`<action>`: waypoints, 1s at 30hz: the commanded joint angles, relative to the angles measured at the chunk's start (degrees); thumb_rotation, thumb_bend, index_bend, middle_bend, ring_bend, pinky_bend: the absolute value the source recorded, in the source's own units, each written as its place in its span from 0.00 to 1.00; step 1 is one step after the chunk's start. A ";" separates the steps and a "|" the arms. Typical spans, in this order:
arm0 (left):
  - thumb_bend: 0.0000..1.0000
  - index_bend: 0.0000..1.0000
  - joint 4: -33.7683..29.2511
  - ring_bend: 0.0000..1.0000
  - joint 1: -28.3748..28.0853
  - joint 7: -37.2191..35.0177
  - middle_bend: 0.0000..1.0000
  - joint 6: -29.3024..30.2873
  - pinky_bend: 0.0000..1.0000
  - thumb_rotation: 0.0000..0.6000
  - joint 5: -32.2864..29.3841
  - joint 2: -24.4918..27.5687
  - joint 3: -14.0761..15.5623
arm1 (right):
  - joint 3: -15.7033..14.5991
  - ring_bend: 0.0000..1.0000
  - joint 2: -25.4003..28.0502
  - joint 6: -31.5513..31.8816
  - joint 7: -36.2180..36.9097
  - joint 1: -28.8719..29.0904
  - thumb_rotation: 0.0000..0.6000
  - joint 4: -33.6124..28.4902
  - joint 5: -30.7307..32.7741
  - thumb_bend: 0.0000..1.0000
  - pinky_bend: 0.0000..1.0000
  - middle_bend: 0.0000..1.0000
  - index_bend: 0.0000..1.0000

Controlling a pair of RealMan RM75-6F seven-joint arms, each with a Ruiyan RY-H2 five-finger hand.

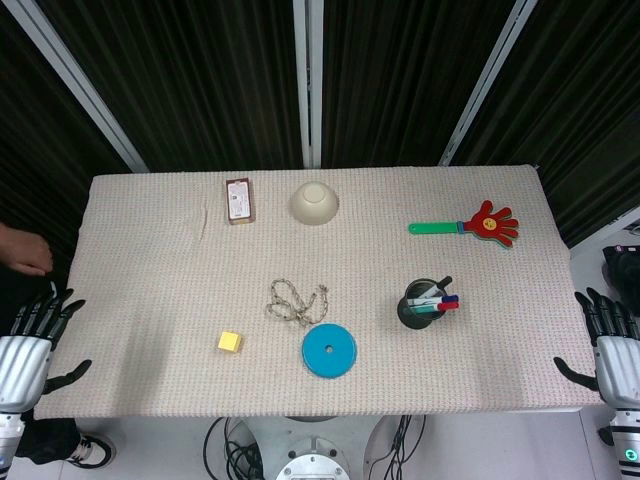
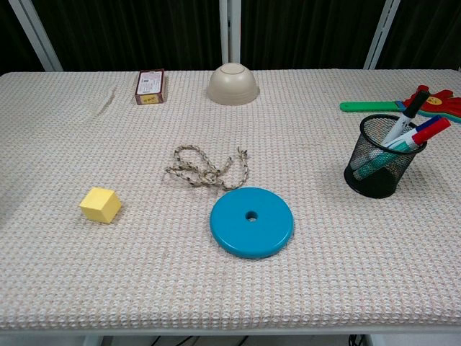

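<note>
Both hands hang off the table (image 1: 150, 390) edges, fingers spread, holding nothing: left hand (image 1: 30, 345) nearest the yellow cube (image 1: 230, 342), right hand (image 1: 610, 345) nearest the pen cup (image 1: 422, 306).

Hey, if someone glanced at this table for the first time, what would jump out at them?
Probably the bright blue disc with a hole in its middle, near the front edge, with a tangled rope just behind it and a yellow cube to its left. Next, the red hand-shaped clapper with a green handle at the far right, behind a black mesh cup of markers. Both robot hands, left hand and right hand, sit off the table's sides, holding nothing.
</note>
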 commanded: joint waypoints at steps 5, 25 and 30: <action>0.16 0.15 0.15 0.00 0.43 -0.18 0.03 0.53 0.06 1.00 0.13 -0.08 0.19 | -0.10 0.00 0.03 -0.16 -0.04 0.09 1.00 0.06 -0.22 0.10 0.00 0.00 0.00; 0.16 0.15 2.73 0.00 -0.12 -2.94 0.04 -1.40 0.06 1.00 -1.10 -1.67 0.17 | 9.34 0.00 2.12 -13.92 -2.46 14.79 1.00 -3.72 3.92 0.18 0.00 0.00 0.05; 0.16 0.15 3.36 0.00 -0.17 -3.73 0.04 -1.38 0.06 1.00 -1.30 -1.86 0.04 | 10.82 0.00 1.54 -23.28 -3.68 20.94 1.00 -5.35 8.47 0.18 0.00 0.00 0.10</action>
